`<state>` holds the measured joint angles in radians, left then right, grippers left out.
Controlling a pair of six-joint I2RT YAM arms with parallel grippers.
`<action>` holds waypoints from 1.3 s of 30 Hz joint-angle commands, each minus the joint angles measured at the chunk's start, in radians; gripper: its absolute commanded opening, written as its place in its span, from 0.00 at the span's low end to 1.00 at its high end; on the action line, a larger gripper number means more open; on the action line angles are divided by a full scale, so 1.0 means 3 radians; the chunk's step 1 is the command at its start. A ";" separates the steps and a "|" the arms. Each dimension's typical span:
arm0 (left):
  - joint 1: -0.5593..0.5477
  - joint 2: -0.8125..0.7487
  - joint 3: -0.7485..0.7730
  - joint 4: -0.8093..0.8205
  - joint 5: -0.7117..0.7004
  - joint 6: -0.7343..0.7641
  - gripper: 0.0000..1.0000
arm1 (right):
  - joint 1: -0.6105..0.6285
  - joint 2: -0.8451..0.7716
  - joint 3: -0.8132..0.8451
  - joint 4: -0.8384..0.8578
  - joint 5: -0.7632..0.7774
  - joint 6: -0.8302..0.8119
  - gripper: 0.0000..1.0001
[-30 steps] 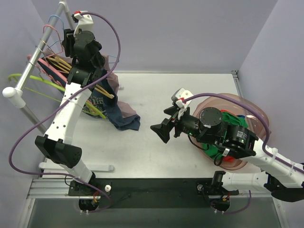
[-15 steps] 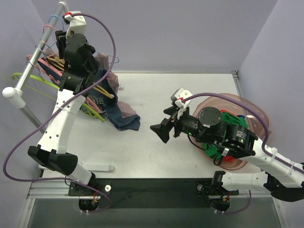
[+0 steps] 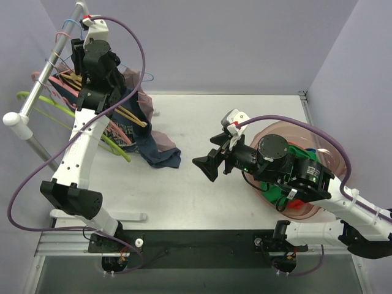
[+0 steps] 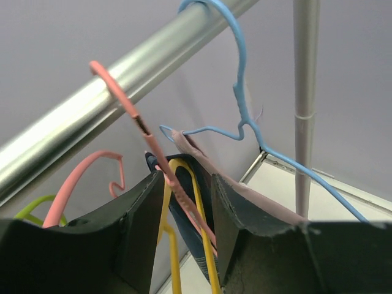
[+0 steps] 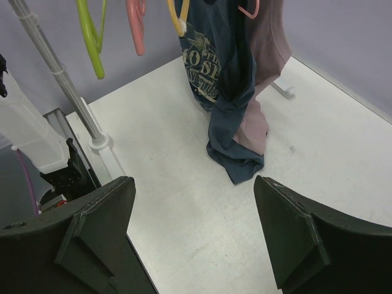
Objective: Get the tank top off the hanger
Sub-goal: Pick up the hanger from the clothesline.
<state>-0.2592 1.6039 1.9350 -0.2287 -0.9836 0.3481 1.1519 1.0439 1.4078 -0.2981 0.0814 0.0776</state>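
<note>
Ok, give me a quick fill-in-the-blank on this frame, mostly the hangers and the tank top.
1. The navy tank top hangs on a hanger coloured ___.
2. Its lower end rests on the ___.
3. The right gripper hovers with its jaws ___.
4. The rail hook nearest the upright post is ___.
Missing: pink; table; open; blue.

The rail ran above the table's far-left corner, with hangers hooked over it. The left gripper sat just below the rail, a hanger's neck between its fingers. The tank top hung beneath, its hem on the table, with a second garment against it. The right gripper hovered mid-table, well apart, in front of a basket at the right.
</note>
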 commanded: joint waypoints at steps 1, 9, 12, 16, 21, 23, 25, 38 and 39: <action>0.0041 0.0094 0.0212 -0.0015 0.0180 -0.0051 0.45 | 0.0001 0.0043 0.0180 0.0084 -0.0001 -0.0044 0.80; 0.0041 0.0258 0.0391 0.0006 0.0190 0.0041 0.20 | 0.0001 0.0038 0.0088 0.0068 0.0081 -0.0141 0.81; 0.0041 0.0288 0.0493 -0.0025 0.0190 0.0041 0.09 | 0.0001 0.0038 0.0078 0.0068 0.0107 -0.0182 0.81; 0.0031 0.0345 0.0728 -0.0102 0.0190 0.0062 0.00 | 0.0001 0.0033 0.0088 0.0078 0.0112 -0.0228 0.81; -0.0005 0.0380 0.1000 -0.0199 0.0195 0.0082 0.00 | -0.0005 0.0013 0.0063 0.0109 0.0102 -0.0228 0.81; -0.0046 0.0365 0.1051 -0.0240 0.0195 0.0092 0.00 | -0.0005 0.0003 0.0032 0.0124 0.0092 -0.0233 0.81; -0.0107 0.0340 0.1077 -0.0240 0.0195 0.0118 0.00 | -0.0005 -0.0018 0.0006 0.0150 0.0092 -0.0228 0.81; -0.0537 -0.0028 0.0893 -0.0832 0.0318 -0.0117 0.00 | -0.0005 -0.0079 -0.0178 0.0288 0.0235 0.0159 0.80; -0.0608 -0.0064 0.0867 -0.0853 0.0323 -0.0127 0.00 | -0.0005 -0.0074 -0.0213 0.0308 0.0240 0.0196 0.80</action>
<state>-0.3885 1.7023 2.1986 -0.4587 -0.9077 0.3344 1.1519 1.0370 1.3666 -0.2817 0.1074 0.0586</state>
